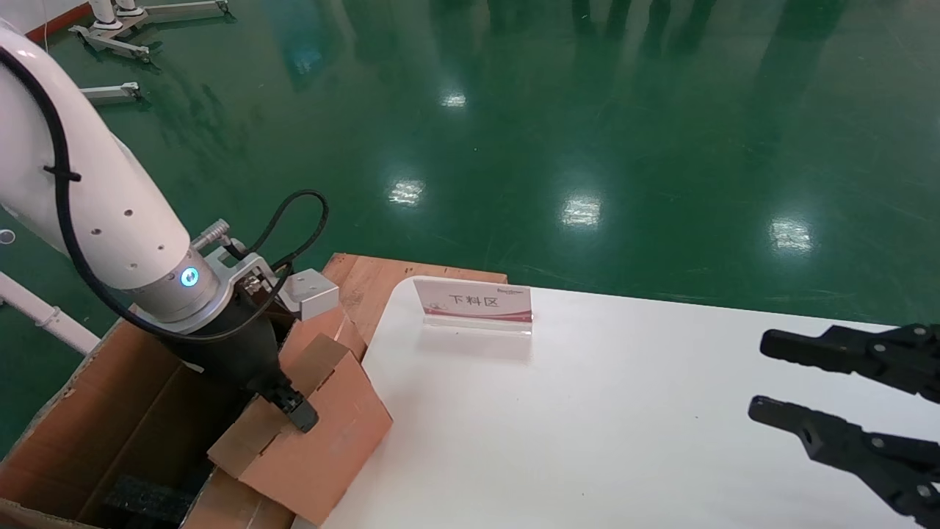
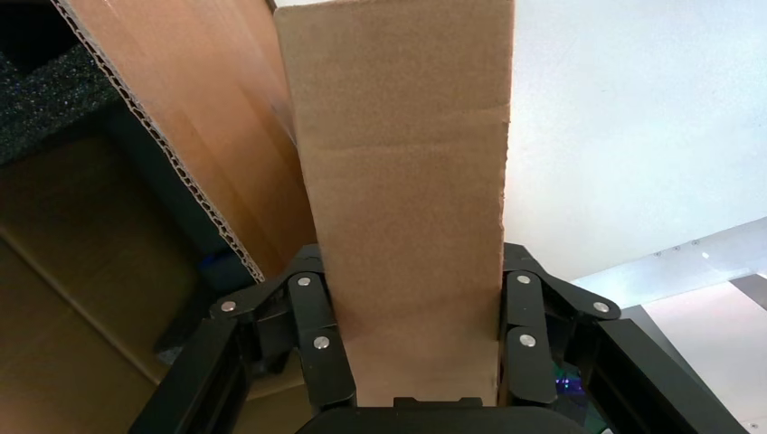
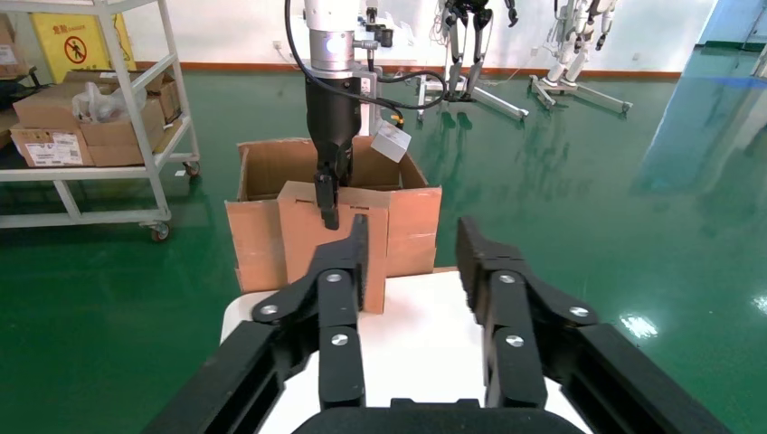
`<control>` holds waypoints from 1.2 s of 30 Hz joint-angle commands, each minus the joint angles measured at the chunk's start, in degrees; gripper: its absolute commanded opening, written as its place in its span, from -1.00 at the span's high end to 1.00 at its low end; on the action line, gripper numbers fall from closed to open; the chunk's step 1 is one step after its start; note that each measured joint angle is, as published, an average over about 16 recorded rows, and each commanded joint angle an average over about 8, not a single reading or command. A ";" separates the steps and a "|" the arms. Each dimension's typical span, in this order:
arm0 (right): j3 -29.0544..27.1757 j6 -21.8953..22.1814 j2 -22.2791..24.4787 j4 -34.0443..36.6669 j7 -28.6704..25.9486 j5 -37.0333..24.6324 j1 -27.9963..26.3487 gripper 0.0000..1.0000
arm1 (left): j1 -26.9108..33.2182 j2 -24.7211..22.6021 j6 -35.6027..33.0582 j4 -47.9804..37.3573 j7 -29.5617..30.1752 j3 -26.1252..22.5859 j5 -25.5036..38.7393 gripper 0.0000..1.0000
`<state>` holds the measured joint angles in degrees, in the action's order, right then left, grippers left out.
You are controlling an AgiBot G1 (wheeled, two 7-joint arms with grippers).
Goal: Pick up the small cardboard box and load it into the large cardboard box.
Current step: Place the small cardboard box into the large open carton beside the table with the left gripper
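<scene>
My left gripper [image 1: 294, 408] is closing on the small cardboard box [image 1: 323, 433], a reddish-brown box tilted over the table's left edge, against the large box's near flap. In the left wrist view the small cardboard box [image 2: 407, 181] sits between both fingers [image 2: 312, 316]. The large cardboard box [image 1: 110, 411] stands open left of the table, with black foam [image 1: 143, 499] inside. The right wrist view shows the small box [image 3: 303, 240] in front of the large box [image 3: 262, 167]. My right gripper [image 1: 756, 378] is open and empty over the table's right side.
The white table [image 1: 587, 426] carries a small red-and-white sign [image 1: 474, 303] near its far edge. A wooden board [image 1: 382, 283] lies behind the large box. A shelf cart [image 3: 90, 108] with boxes stands on the green floor beyond.
</scene>
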<state>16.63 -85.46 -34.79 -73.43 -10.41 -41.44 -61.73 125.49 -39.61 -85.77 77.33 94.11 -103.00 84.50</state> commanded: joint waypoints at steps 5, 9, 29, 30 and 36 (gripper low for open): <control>0.01 0.00 0.00 0.01 0.01 0.00 -0.01 1.00 | 0.72 -0.27 0.12 -0.90 -0.23 0.49 -0.32 1.00; 0.02 -0.01 0.00 0.03 0.02 0.01 -0.02 1.00 | 3.32 -0.47 0.31 -2.04 -0.16 2.09 -1.19 1.00; 0.09 0.01 0.02 0.05 0.06 0.05 -0.04 0.74 | 24.43 -6.30 -4.60 -19.87 -7.21 8.56 -1.32 1.00; 0.10 0.01 0.02 0.05 0.06 0.05 -0.04 0.49 | 25.38 -6.40 -4.90 -20.77 -8.09 7.98 -1.16 1.00; 0.12 0.02 0.03 0.05 0.07 0.07 -0.05 -1.00 | 31.38 -6.37 -5.82 -24.99 -14.42 1.46 -0.99 1.00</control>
<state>16.75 -85.45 -34.76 -73.38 -10.34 -41.37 -61.78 156.74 -45.84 -91.44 52.68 79.39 -102.30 83.28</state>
